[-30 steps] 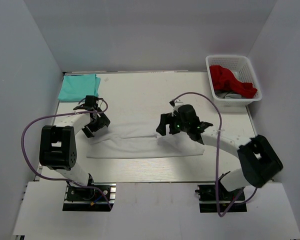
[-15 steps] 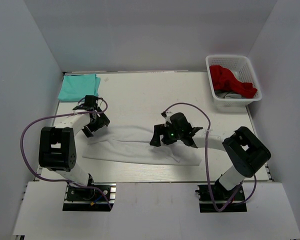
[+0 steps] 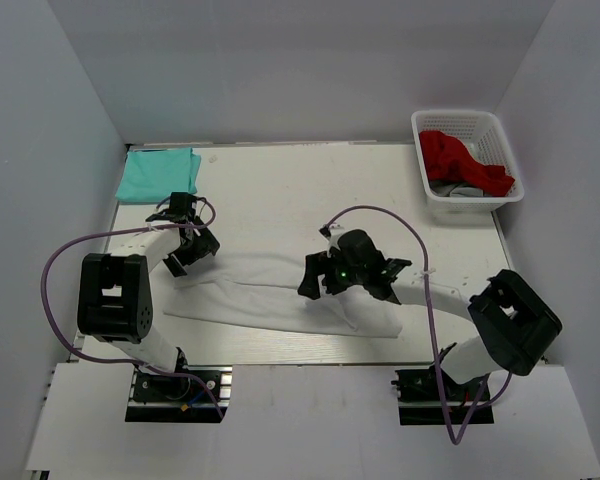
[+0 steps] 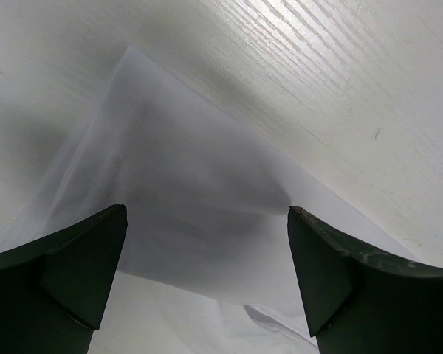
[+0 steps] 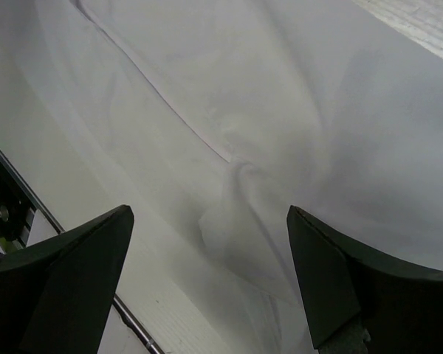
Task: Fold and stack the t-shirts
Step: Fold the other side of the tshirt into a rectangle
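The thin white t-shirt (image 3: 270, 300) lies in a long folded strip across the middle of the table. It fills much of the left wrist view (image 4: 184, 199) and the right wrist view (image 5: 295, 110). The mint-teal t-shirt (image 3: 158, 172) lies folded at the far left corner. My left gripper (image 3: 188, 252) is open and empty just above the strip's left end (image 4: 207, 236). My right gripper (image 3: 322, 278) is open and empty over a small pucker in the cloth near the strip's middle (image 5: 210, 243).
A white basket (image 3: 500, 150) with red cloth (image 3: 460, 160) and some grey cloth stands at the far right. Purple cables loop over both arms. White walls close in the table on three sides.
My right gripper has moved left and a little nearer, from the strip's right part to its middle. The cloth's right end has shifted and flattened. The left arm has stayed put.
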Robot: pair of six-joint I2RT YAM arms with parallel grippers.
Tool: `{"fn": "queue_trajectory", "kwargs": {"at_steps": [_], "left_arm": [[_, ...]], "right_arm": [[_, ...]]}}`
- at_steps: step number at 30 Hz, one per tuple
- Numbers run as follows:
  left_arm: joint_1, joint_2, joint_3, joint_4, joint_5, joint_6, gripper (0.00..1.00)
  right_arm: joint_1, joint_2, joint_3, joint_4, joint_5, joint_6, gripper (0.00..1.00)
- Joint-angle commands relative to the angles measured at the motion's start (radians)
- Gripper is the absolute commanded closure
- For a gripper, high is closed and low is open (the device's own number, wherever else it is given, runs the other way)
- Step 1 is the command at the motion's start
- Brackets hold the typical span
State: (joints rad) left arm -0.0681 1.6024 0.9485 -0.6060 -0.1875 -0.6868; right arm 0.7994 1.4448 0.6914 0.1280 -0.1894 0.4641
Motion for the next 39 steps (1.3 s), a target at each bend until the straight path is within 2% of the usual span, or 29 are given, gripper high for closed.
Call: {"fn": "queue_trajectory", "kwargs": {"at_steps": [1, 8, 16, 29, 33, 36, 37, 39], "left_arm": [[0.004, -0.042, -0.002, 0.008, -0.010, 0.009, 0.00], [0.004, -0.052, -0.002, -0.003, -0.010, 0.009, 0.00], [0.004, -0.052, -0.011, 0.006, -0.010, 0.009, 0.00], [0.004, -0.041, -0.011, 0.006, -0.010, 0.009, 0.00], [0.004, -0.032, -0.011, 0.006, -0.010, 0.009, 0.00], [0.004, -0.032, -0.011, 0.006, -0.010, 0.009, 0.00], [0.004, -0.032, -0.011, 0.006, -0.010, 0.009, 0.00], [0.004, -0.032, -0.011, 0.006, -0.024, 0.000, 0.00]], "right_arm": [[0.023, 0.035, 0.025, -0.011, 0.007, -0.007, 0.10], [0.063, 0.098, 0.060, -0.045, -0.030, -0.001, 0.10], [0.135, 0.032, 0.062, -0.172, -0.006, 0.007, 0.10], [0.233, 0.020, 0.108, -0.252, 0.019, -0.010, 0.10], [0.277, 0.014, 0.140, -0.309, 0.067, -0.005, 0.10], [0.300, 0.002, 0.145, -0.356, 0.160, 0.033, 0.10], [0.299, -0.004, 0.143, -0.370, 0.248, 0.050, 0.10], [0.300, -0.006, 0.140, -0.440, 0.330, 0.083, 0.10]]}}
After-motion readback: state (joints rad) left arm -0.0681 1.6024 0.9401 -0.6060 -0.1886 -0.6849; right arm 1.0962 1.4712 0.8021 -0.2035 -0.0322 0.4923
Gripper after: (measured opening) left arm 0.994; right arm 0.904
